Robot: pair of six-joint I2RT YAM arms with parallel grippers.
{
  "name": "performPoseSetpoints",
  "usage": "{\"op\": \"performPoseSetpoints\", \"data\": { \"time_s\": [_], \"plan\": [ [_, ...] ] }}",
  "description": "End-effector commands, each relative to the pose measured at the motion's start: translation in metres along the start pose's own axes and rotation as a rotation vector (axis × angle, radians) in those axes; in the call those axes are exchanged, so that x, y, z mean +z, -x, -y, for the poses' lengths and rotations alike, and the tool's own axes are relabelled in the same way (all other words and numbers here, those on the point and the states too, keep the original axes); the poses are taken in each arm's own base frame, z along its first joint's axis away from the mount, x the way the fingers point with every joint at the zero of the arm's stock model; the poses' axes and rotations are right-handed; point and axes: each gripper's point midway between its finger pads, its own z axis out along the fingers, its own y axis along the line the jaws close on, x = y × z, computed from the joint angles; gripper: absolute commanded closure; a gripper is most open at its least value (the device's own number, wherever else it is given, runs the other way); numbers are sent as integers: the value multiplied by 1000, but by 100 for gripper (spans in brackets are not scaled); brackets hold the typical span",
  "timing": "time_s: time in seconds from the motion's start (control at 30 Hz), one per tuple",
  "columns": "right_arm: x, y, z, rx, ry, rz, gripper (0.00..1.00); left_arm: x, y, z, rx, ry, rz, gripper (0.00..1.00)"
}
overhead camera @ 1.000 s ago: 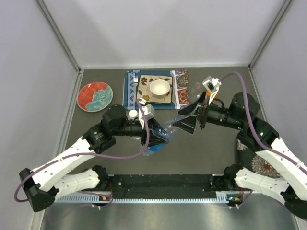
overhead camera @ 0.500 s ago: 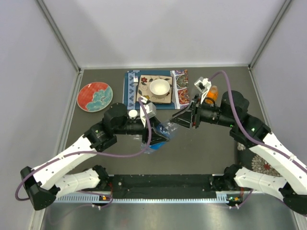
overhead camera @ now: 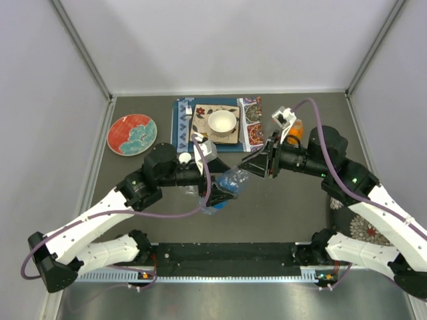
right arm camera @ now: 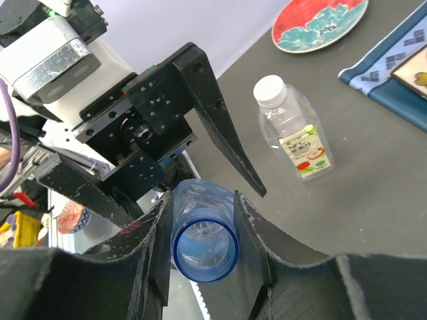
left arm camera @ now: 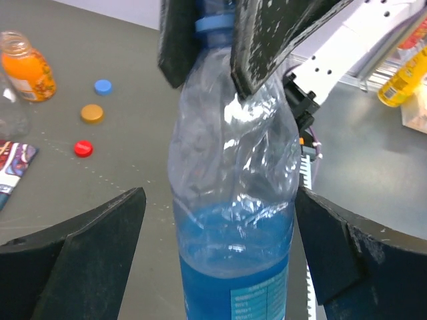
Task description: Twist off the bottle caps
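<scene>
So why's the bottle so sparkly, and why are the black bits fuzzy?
Left wrist view: light glints white off the crumpled blue bottle; the left hand sits too near the lens, so its fingers go soft. Right wrist view: the right hand is soft likewise.

The clear plastic bottle [left arm camera: 230, 200] is blue-tinted; the small round plastic caps are a blue cap [left arm camera: 103, 86], orange cap [left arm camera: 92, 113], red cap [left arm camera: 83, 148].
</scene>
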Motion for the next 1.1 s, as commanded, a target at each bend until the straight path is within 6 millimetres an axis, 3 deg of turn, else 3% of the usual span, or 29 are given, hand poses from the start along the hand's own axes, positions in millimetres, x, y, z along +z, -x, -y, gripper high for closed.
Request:
{"op": "performPoseSetpoints", "data": {
  "time_s": [0.0,0.07,0.1,0.17,0.2,0.23,0.3,0.33,0.43,0.5,0.6,0.67,0.73,0.77,0.8,0.9,1.07],
  "plan": [
    [-23,50,-12,-77,-82,129,100,-11,40,-4,85,87,104,1],
    [-30,63,-2,-113,-169,150,100,-23,45,-7,109,140,118,1],
    [-39,88,7,-126,-275,217,100,-27,46,-8,118,162,122,1],
    [-51,96,35,-156,-463,207,100,-42,51,-8,144,206,139,1],
    [-74,124,50,-168,-624,298,100,-47,51,-12,142,249,147,1],
    [-77,124,77,-194,-757,255,100,-57,55,-8,148,263,176,1],
    [-100,152,98,-216,-925,316,100,-64,51,-6,151,276,193,1],
    [-116,163,126,-195,-1032,334,100,-72,55,0,158,273,223,1],
    [-137,186,161,-105,-1135,404,100,-80,52,7,164,266,247,1],
    [-166,199,181,-77,-1272,470,100,-85,48,7,161,277,247,1],
    [-181,213,214,-52,-1373,541,100,-92,48,8,167,297,261,1],
    [-187,213,241,-22,-1440,537,100,-97,47,9,169,308,270,1],
    [-208,214,261,24,-1508,563,100,-100,45,10,167,313,272,1],
    [-213,210,271,40,-1535,556,100,-102,44,10,169,319,274,1],
    [-230,206,285,67,-1600,564,100,-106,45,11,174,324,277,1],
    [-243,194,311,129,-1658,560,100,-115,44,10,190,358,280,1],
    [-223,169,351,172,-1656,462,100,-115,38,7,199,368,271,1]
  ]
}}
